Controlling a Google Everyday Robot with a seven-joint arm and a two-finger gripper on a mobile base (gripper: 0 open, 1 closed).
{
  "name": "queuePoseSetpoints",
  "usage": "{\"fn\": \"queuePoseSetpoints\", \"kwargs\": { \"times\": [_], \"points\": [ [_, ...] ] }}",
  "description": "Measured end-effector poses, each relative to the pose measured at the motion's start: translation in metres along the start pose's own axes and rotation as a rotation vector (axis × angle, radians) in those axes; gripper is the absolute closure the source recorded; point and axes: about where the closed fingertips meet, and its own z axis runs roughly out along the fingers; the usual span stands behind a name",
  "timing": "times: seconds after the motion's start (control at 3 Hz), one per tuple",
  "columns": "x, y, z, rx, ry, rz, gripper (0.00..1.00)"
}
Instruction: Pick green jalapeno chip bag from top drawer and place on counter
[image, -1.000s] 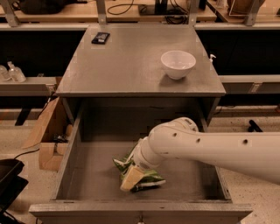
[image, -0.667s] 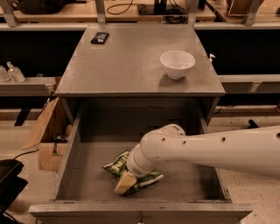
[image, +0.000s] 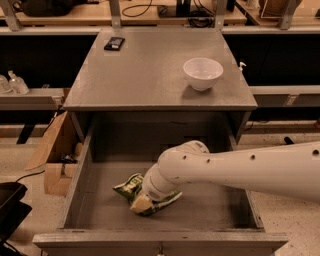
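One gripper (image: 142, 203) down in drawer (image: 76, 186), tip on bag (image: 128, 186) lying on drawer floor beneath it; we cannot tell whether grip is closed. Grasp step in hand, we judge. Next: secure hold, lift clear of drawer walls, carry to counter (image: 150, 67) above and beyond gripper.

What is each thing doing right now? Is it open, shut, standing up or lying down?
Drawer: pulled open.
Chip bag: crumpled, lying on the drawer floor.
End effector: down in the drawer, right at the chip bag.
Bowl: upright on the counter, looks empty.
Black rectangle: lying flat at the counter's back left corner.
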Motion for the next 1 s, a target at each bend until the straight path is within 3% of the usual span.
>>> {"fn": "queuePoseSetpoints", "kwargs": {
  "times": [0.33, 0.67, 1.0],
  "points": [
    [-0.005, 0.0, -0.009, 0.0, 0.0, 0.0, 0.96],
    [-0.005, 0.0, -0.009, 0.0, 0.0, 0.0, 1.0],
    [-0.042, -0.026, -0.074, 0.04, -0.01, -0.08, 1.0]
  ]
}}
